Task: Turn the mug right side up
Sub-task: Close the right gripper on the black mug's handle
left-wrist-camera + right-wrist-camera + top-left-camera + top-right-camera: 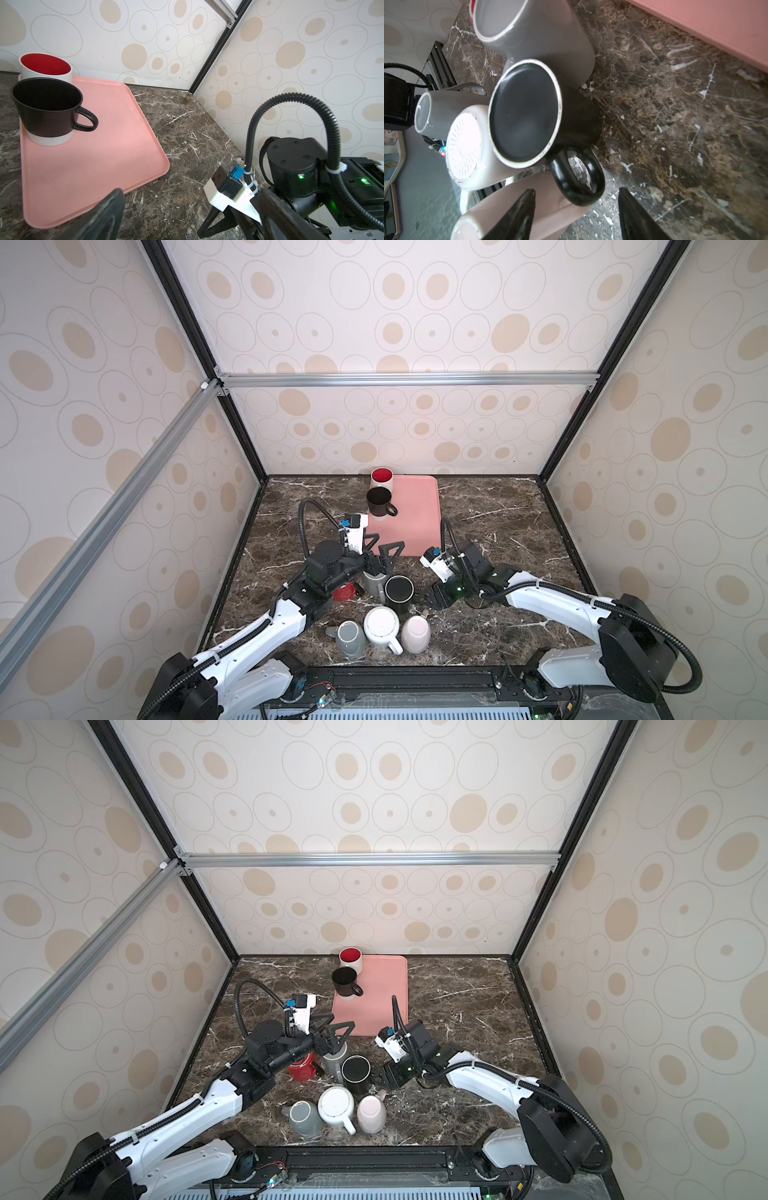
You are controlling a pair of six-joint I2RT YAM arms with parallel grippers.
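Six mugs stand bunched at the near middle of the desk [498, 522]; two more sit mouth-up on the pink tray [415, 531] at the far side. The step in hand is the approach to the grasp. The target appears to be the black mug [525, 112], at the far right of the bunch. Its flat top face with a pale ring is probably its base, so it is taken as inverted. The right hand [577, 209] is low at its right, part-spread and empty, with the handle [579, 196] just ahead of the gap. The left hand [383, 552] hovers wide and empty above the tall grey mug [374, 585]. Next move: advance, close on the handle, lift clear, then roll the wrist half a turn. Caution: the pink mug [546, 199] lies just beside the handle and may be struck.
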